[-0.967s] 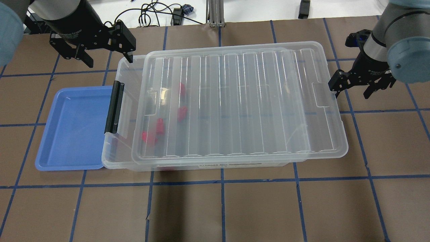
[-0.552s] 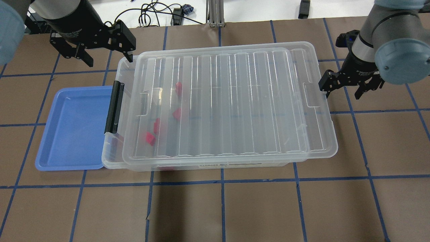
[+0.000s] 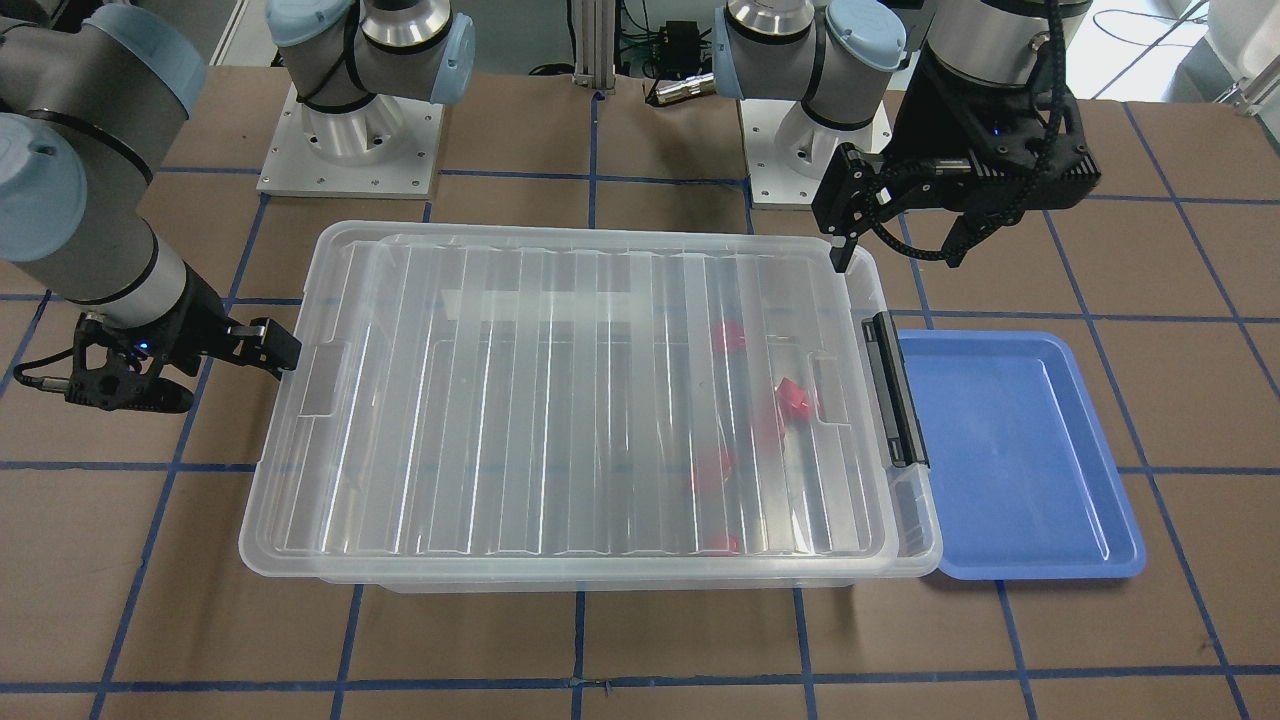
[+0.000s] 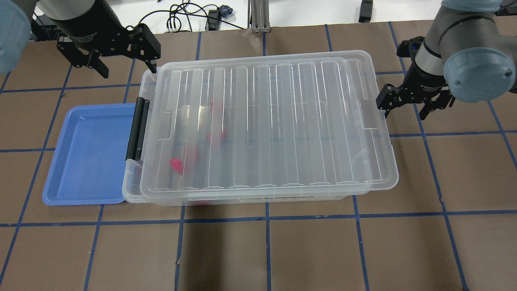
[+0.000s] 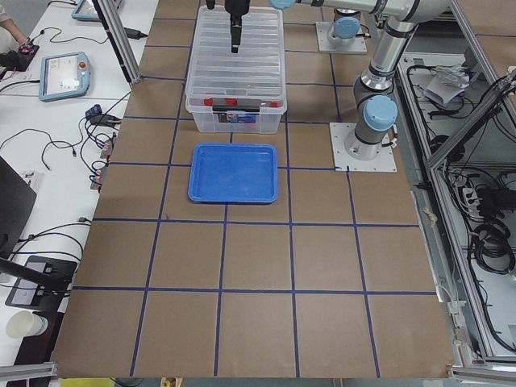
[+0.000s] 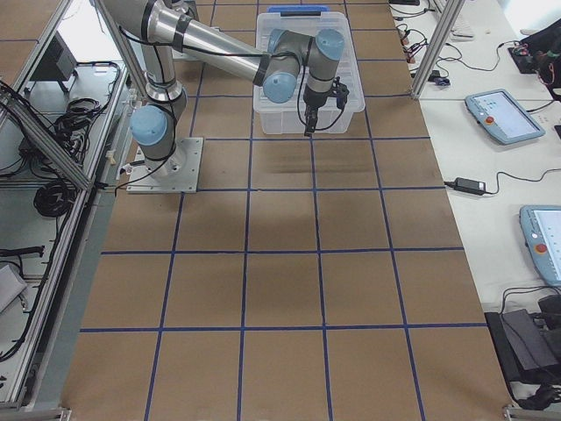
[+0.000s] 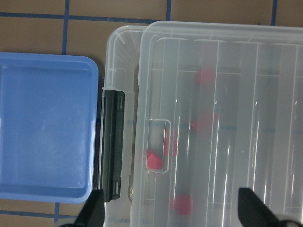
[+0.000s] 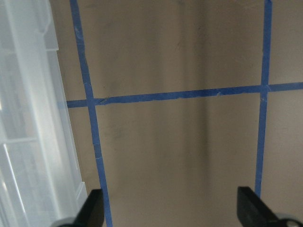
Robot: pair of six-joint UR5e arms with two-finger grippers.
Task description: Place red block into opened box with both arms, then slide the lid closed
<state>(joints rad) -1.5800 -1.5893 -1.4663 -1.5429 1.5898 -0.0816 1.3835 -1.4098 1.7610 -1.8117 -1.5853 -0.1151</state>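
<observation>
The clear box (image 4: 130, 184) lies across the table with its black latch bar (image 4: 137, 129) at its left end. The ribbed lid (image 4: 266, 121) rests on top and covers nearly all of it, leaving a narrow strip uncovered beside the latch. Several red blocks (image 4: 176, 165) show blurred through the lid near the latch end, among them one red block (image 3: 795, 398). My right gripper (image 4: 404, 111) is open, and one finger sits against the lid's right short end. Open as well, my left gripper (image 4: 126, 68) hovers off the box's far left corner and holds nothing.
An empty blue tray (image 4: 85, 153) sits flush against the latch end of the box. Brown table covering with blue tape lines surrounds everything. Cables and a metal post lie beyond the far edge. In the right wrist view the lid's edge (image 8: 28, 118) borders bare table.
The lid has slid left toward the latch end, with my right gripper following against its right short end. The left gripper has barely shifted.
</observation>
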